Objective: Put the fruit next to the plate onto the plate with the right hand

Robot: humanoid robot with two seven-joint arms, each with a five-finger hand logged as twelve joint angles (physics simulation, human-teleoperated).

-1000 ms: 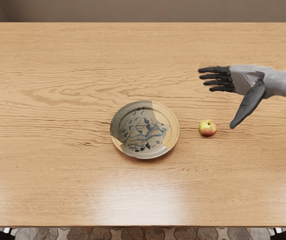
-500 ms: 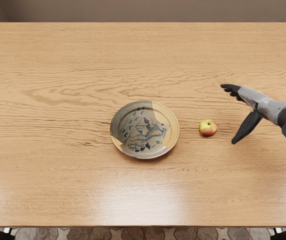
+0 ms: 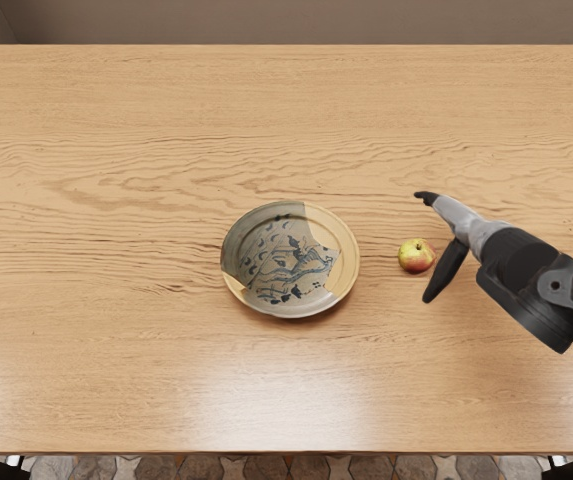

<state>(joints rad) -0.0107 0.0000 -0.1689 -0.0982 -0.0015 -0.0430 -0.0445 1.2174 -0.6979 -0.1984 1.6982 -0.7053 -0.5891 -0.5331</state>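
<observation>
A small red-and-yellow apple lies on the wooden table just right of the plate, a tan dish with a blue pattern. My right hand comes in from the right edge and hovers right beside the apple, seen edge-on. Its fingers reach past the apple's far side and the thumb hangs down on its right; the hand is open and holds nothing. The left arm is out of view.
The wooden table fills the view, its front edge near the bottom. The dark forearm stretches toward the lower right.
The right hand has come down and to the left, turning edge-on, and now sits right beside the apple. Apple and plate have not moved.
</observation>
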